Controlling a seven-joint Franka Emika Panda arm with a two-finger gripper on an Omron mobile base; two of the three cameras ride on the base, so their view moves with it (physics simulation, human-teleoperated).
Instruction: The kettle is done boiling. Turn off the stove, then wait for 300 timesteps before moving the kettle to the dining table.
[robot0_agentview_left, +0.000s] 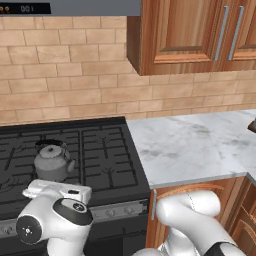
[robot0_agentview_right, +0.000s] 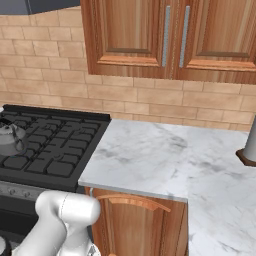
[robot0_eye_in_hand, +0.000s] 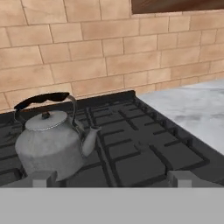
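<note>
Both base views look forward and down over the stove (robot0_agentview_left: 100, 150); the hand view sits low, close to its grates.

Grey metal kettle (robot0_eye_in_hand: 50, 146) with a dark handle — on the black stove (robot0_eye_in_hand: 131, 148); tan brick wall (robot0_agentview_left: 65, 75), white-grey veined marble counter (robot0_agentview_left: 195, 145), reddish-brown wood cabinets (robot0_agentview_right: 165, 37).

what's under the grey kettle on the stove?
The small grey metal kettle sits on the black cast-iron grates of the black gas range, left side. The burner beneath is covered by the kettle's body, so flame or no flame cannot be seen.
</note>
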